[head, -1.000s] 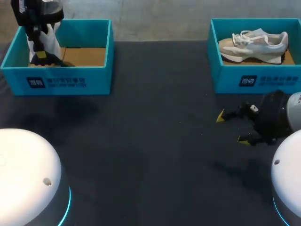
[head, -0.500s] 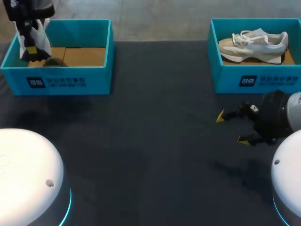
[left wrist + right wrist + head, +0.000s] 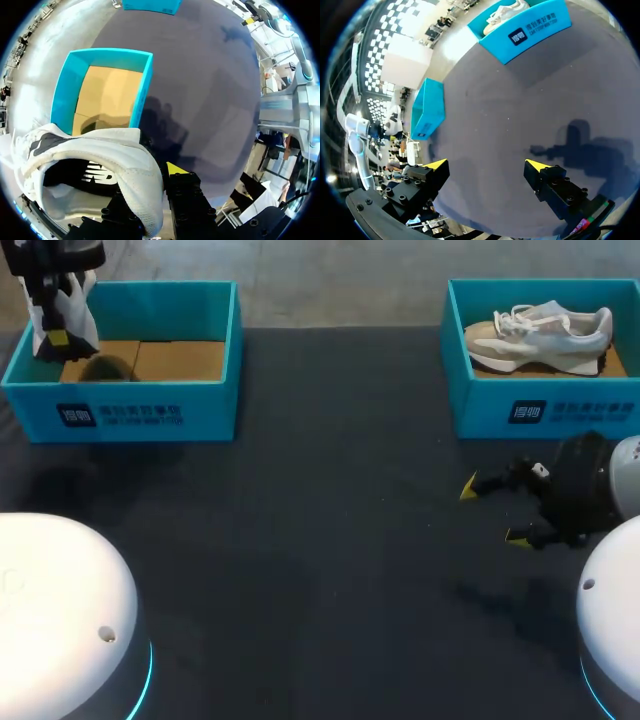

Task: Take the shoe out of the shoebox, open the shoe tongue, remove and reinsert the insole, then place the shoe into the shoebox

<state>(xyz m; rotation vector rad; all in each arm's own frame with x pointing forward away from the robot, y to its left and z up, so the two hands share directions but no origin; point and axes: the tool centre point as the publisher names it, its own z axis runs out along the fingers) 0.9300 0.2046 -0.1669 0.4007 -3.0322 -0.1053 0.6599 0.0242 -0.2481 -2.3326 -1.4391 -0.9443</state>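
Note:
A white sneaker [image 3: 72, 312] hangs above the left end of the left teal shoebox [image 3: 150, 405], its cardboard floor bare. My left gripper [image 3: 56, 335] is shut on it. In the left wrist view the sneaker [image 3: 95, 160] has its collar edge pinched in my left gripper [image 3: 152, 175]; one yellow fingertip [image 3: 176, 168] shows, the other is hidden by the shoe. The left shoebox [image 3: 142, 95] lies below. My right gripper [image 3: 490, 510] hovers open over the table in front of the right shoebox [image 3: 540, 405], nothing between its fingers [image 3: 436, 164].
The right shoebox holds a second pale sneaker [image 3: 540, 330]. In the right wrist view both the right shoebox [image 3: 525, 31] and the left shoebox [image 3: 427, 112] stand ahead of my right gripper [image 3: 487, 167]. Dark tabletop [image 3: 320, 540] lies between the boxes.
My left gripper has stayed above the left shoebox with the sneaker, drifting left. The right arm has not moved.

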